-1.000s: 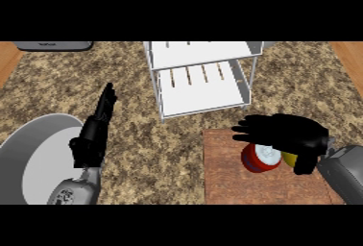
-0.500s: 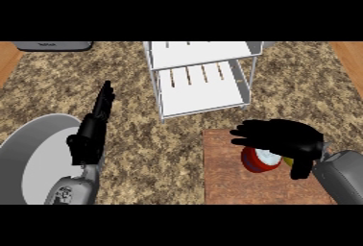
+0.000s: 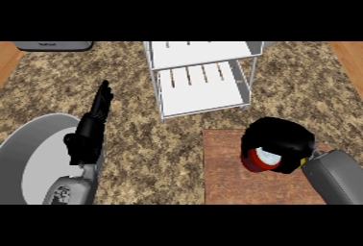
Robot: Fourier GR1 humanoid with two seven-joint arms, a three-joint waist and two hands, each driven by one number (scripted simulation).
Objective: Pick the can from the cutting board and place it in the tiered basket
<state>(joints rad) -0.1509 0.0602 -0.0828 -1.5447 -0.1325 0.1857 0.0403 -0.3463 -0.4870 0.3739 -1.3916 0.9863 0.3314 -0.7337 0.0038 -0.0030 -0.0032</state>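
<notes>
A red can (image 3: 260, 161) with a white top lies on the brown cutting board (image 3: 227, 178) at the lower right. My right hand (image 3: 282, 139) covers the can from above, its fingers curled round it so only the can's lower left part shows. The white tiered basket (image 3: 202, 77) stands at the top centre, beyond the board, its shelves bare. My left hand (image 3: 90, 127) rests at the left with fingers straight, pointing away, holding nothing.
A large grey round bowl (image 3: 35, 163) lies at the lower left, partly under my left forearm. A grey appliance (image 3: 53, 45) sits at the top left edge. The counter (image 3: 163, 139) is speckled brown stone.
My right hand has come down and closed over the can, its fingers curling round it. The left hand has stayed still.
</notes>
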